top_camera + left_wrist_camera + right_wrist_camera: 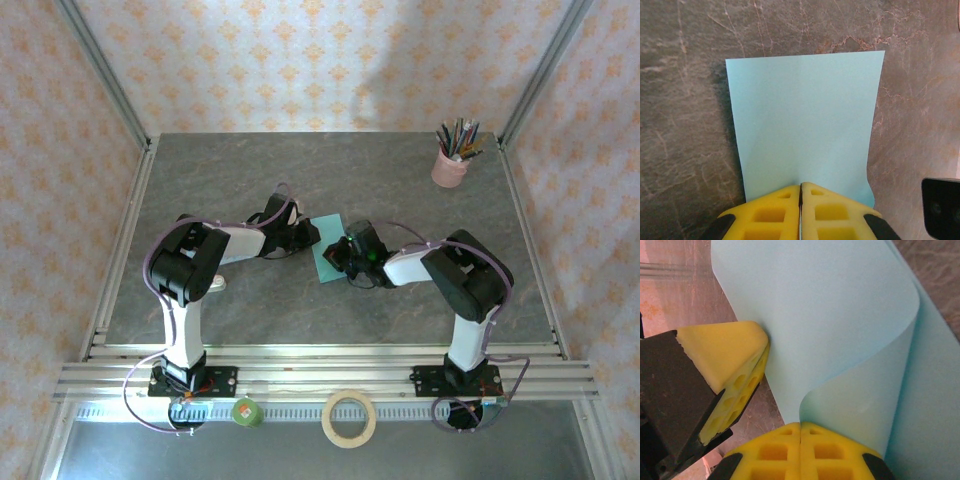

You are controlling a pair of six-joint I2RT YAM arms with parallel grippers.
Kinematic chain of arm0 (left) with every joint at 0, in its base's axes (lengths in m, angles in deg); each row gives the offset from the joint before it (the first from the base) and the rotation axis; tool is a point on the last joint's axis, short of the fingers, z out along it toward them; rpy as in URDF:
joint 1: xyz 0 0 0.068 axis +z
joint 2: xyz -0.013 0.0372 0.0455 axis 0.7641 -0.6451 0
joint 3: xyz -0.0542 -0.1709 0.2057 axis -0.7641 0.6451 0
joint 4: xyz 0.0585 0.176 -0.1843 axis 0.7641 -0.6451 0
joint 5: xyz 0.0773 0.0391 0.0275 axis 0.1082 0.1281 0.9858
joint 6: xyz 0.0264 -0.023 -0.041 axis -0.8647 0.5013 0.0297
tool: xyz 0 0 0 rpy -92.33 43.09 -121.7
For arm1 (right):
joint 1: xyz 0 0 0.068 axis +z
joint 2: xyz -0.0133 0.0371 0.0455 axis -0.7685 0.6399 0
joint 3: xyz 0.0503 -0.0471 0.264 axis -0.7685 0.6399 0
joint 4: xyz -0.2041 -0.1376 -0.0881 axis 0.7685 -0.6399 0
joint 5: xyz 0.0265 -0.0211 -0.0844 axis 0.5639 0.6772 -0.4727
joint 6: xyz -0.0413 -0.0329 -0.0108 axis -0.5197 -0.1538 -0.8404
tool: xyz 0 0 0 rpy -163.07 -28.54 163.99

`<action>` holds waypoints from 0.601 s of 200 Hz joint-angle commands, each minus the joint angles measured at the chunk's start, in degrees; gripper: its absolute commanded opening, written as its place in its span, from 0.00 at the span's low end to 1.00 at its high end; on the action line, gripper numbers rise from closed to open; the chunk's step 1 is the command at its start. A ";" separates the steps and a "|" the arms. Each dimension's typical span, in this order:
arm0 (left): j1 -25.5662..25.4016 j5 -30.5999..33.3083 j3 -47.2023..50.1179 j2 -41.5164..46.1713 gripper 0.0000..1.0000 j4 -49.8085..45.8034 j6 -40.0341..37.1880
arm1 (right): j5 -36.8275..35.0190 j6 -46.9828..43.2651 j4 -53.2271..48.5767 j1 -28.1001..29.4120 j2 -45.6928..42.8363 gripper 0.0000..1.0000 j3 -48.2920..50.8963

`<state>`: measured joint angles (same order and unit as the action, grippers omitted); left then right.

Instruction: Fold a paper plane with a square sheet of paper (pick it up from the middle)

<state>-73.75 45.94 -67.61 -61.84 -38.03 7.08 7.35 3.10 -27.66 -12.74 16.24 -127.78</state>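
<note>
The square sheet of paper point(326, 256) is light turquoise and lies mid-table between the two arms. In the left wrist view the sheet point(805, 125) lies mostly flat on the grey surface, and my left gripper point(801, 186) is slightly open at its near edge. In the right wrist view the sheet point(840, 315) curls up and over in a loose bend. My right gripper point(800, 424) is shut on the lifted edge of that flap. The left gripper's yellow fingers point(735, 365) press the paper's opposite edge at the left. From above, the left gripper point(312, 236) and right gripper point(345, 256) face each other across the sheet.
A pink cup of pencils point(452, 160) stands at the back right corner. A tape roll point(349, 418) and a small green object point(246, 411) lie in front of the rail by the arm bases. Metal frame posts and patterned walls enclose the grey table point(250, 170).
</note>
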 commanded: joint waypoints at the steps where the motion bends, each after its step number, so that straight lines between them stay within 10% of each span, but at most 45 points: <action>1: -0.55 1.55 0.95 -2.31 0.12 -5.02 -0.41 | -0.29 0.71 1.60 0.17 1.04 0.00 0.37; 120: -0.60 1.59 1.30 -2.26 0.12 -4.93 -0.35 | 0.61 1.63 2.30 0.17 2.11 0.00 0.11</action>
<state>-73.75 45.94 -67.61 -61.84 -38.03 7.08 7.78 4.08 -26.68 -12.77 17.25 -127.78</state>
